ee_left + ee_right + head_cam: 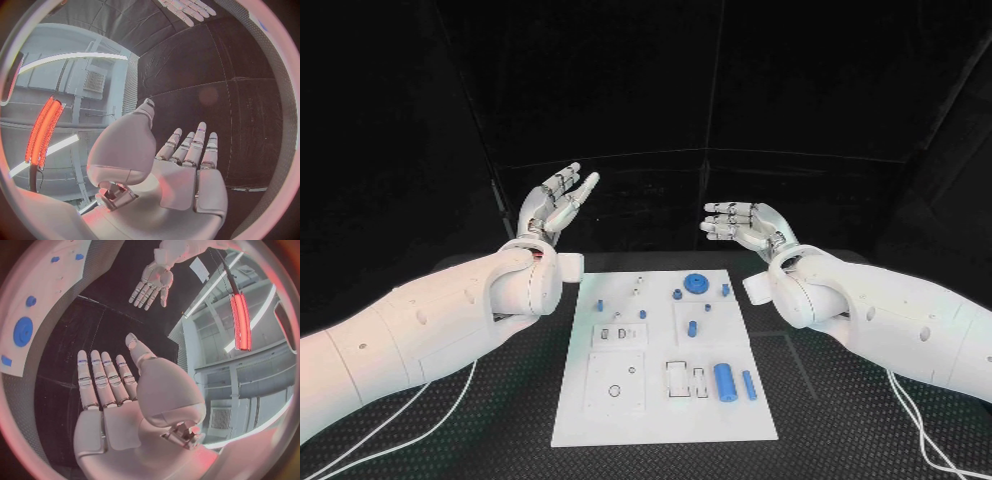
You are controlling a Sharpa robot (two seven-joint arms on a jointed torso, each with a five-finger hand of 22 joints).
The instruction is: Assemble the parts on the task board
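Well — left hand (557,205) and right hand (744,224) spread, empty, above task board (661,425).

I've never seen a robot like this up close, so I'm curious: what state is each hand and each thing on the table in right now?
left hand: raised above the table, fingers apart, holding nothing
right hand: raised, fingers apart, holding nothing
task board: lying flat on the table, untouched
blue disc: sitting at the board's far end
large blue cylinder: lying on its side on the board
slim blue cylinder: lying beside the large one
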